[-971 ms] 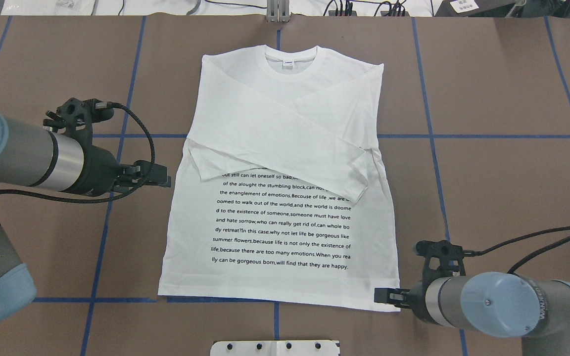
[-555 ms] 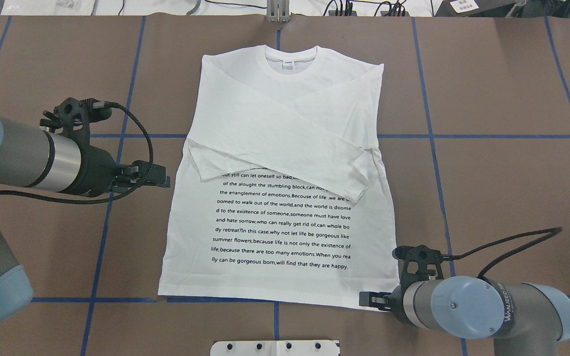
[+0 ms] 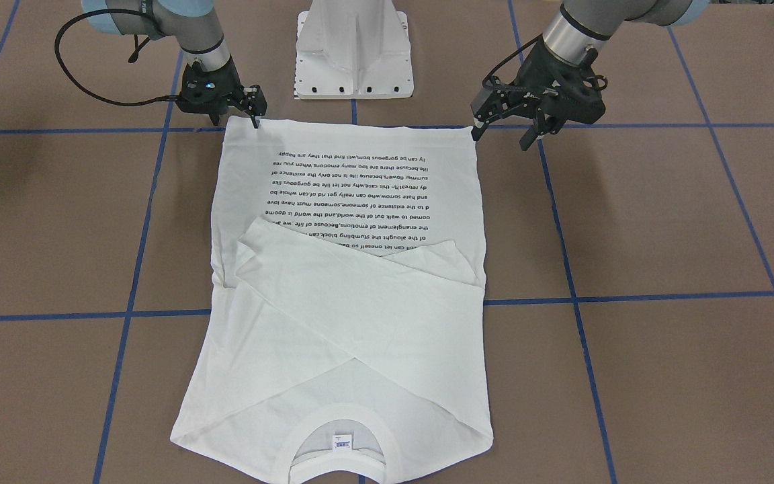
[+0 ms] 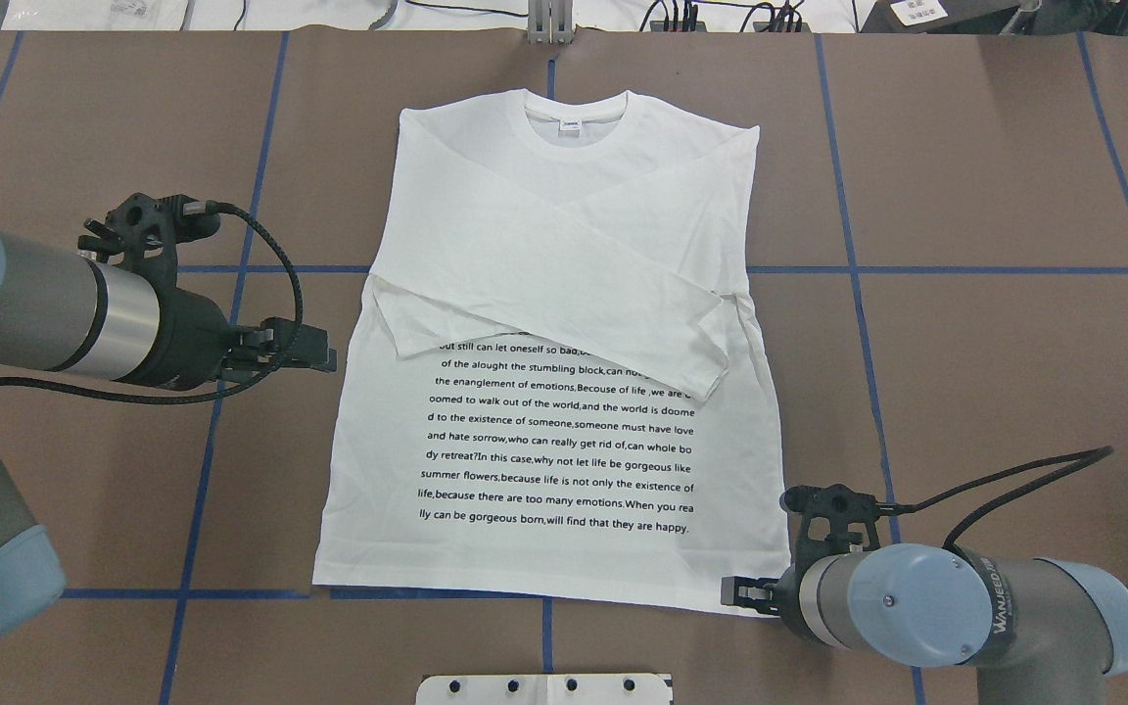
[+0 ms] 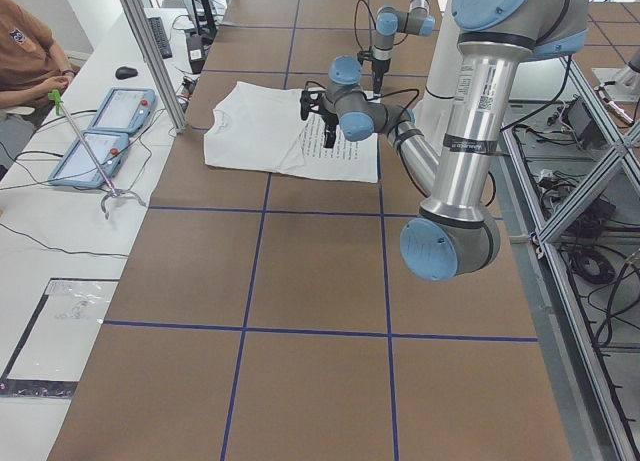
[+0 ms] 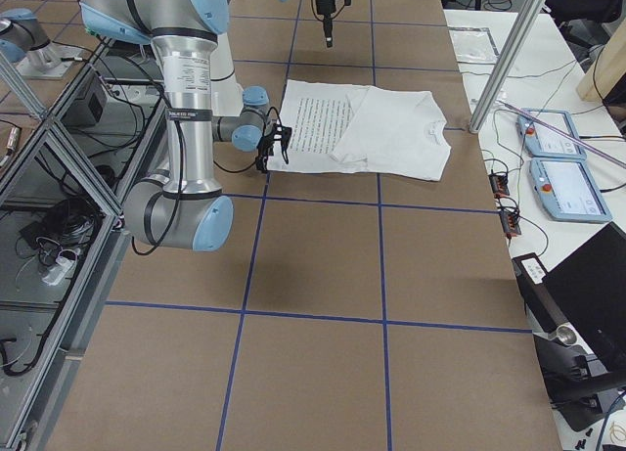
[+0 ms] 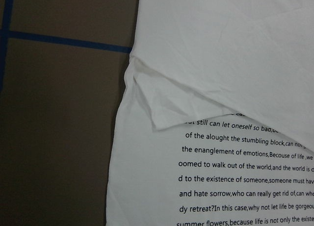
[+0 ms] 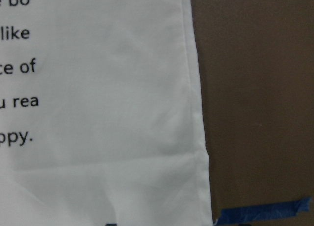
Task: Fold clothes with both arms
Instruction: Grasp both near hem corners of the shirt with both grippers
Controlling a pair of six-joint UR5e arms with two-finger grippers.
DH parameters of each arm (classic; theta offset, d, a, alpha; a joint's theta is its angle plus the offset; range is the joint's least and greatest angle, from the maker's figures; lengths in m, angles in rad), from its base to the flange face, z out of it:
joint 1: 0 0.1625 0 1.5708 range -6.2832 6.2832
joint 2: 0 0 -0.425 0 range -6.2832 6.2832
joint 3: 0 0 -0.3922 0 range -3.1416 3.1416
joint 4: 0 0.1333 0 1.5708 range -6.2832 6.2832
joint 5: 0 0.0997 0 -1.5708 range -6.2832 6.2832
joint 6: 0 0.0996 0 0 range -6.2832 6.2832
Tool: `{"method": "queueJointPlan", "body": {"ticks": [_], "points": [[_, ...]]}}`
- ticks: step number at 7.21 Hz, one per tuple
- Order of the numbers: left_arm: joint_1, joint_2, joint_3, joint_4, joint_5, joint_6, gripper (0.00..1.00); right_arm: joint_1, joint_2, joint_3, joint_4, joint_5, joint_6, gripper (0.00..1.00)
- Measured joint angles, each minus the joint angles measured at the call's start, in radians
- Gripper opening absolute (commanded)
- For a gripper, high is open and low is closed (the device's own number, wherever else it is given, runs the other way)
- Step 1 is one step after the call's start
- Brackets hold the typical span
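left gripper (image 4: 329,350) spread open, hovering just left of shirt (image 4: 544,245) | right gripper (image 4: 724,592) at near-right hem corner, still open | surface (image 4: 995,372) bare and wide around

Left arm (image 4: 25,304), right arm (image 4: 1044,607): grey, light-blue caps (image 4: 916,599), black cables (image 4: 298,294).

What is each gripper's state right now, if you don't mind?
Left gripper: open, empty, beside the shirt.
Right gripper: open, nothing gripped, at the shirt's hem corner.
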Motion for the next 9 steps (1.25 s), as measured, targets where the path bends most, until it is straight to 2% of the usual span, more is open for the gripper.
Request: {"method": "queueJointPlan", "body": {"ticks": [1, 3, 5, 6, 9], "points": [[0.0, 0.001, 0.0, 0.0, 0.0, 0.0, 1.0, 0.001, 0.0, 0.003, -0.001, 0.003, 0.0, 0.36], [0.0, 0.001, 0.003, 0.0, 0.0, 0.0, 1.0, 0.0, -0.004, 0.007, -0.003, 0.009, 0.001, 0.36], [0.0, 0.0, 0.004, 0.0, 0.001, 0.0, 1.0, -0.002, 0.001, 0.014, -0.036, 0.021, 0.0, 0.06], [0.0, 0.0, 0.004, 0.0, 0.001, 0.0, 1.0, -0.002, 0.004, 0.023, -0.047, 0.029, 0.0, 0.0], [0.003, -0.001, 0.008, 0.0, 0.001, -0.001, 1.0, 0.0, 0.006, 0.048, -0.052, 0.028, 0.024, 0.0]]}}
